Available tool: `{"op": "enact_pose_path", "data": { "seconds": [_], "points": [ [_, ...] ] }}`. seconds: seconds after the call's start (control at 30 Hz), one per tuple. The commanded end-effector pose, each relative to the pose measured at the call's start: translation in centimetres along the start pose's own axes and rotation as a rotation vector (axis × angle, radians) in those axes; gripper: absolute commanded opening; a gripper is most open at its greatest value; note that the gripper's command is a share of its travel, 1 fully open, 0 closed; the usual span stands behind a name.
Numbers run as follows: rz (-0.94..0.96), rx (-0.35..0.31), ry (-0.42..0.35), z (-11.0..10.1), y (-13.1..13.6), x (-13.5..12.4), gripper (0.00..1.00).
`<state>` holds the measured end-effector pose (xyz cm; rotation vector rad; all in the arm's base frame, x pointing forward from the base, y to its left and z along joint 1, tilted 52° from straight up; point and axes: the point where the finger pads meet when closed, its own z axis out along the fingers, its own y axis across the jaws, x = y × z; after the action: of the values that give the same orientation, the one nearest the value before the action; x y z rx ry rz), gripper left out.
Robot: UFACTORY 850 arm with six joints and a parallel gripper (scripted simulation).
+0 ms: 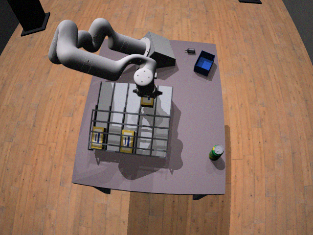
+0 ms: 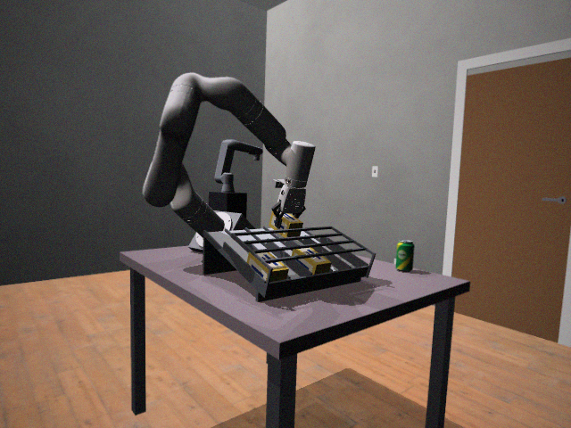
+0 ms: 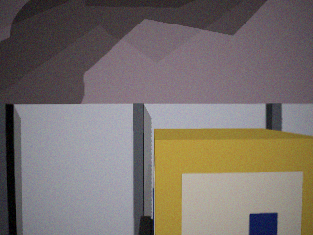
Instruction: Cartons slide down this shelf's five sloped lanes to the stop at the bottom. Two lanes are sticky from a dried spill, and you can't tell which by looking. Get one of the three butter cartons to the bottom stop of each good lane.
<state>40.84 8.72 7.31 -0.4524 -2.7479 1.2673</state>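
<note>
The sloped five-lane shelf [image 1: 104,94] [image 2: 318,283] [image 3: 73,166] has dark dividers. One butter carton [image 1: 98,138] [image 2: 261,263] lies at the bottom stop of the far-left lane, as the top view shows it. A second carton [image 1: 127,141] [image 2: 316,263] lies at the bottom stop of the middle lane. My gripper [image 1: 147,95] [image 2: 289,215] is shut on the third carton [image 1: 146,101] [image 2: 292,226] [image 3: 166,196], at the upper part of the fourth lane from the left, uphill of the rails. Whether its underside touches the lane is hidden.
Dark crossbars [image 1: 130,112] [image 2: 318,242] span the lower half of the shelf. A green can [image 1: 216,152] [image 2: 404,255] stands on the table to the right. A blue open bin [image 1: 204,63] and a small dark object [image 1: 190,50] are at the back right.
</note>
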Motion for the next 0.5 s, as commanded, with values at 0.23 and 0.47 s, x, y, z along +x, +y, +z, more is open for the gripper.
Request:
{"op": "enact_pose_path", "data": {
  "seconds": [0.23,0.47],
  "points": [
    [0.0,-0.001,-0.001,-0.08,0.03,-0.03,0.0],
    [0.0,-0.001,-0.001,0.16,0.04,-0.06,0.0]
  ]
}}
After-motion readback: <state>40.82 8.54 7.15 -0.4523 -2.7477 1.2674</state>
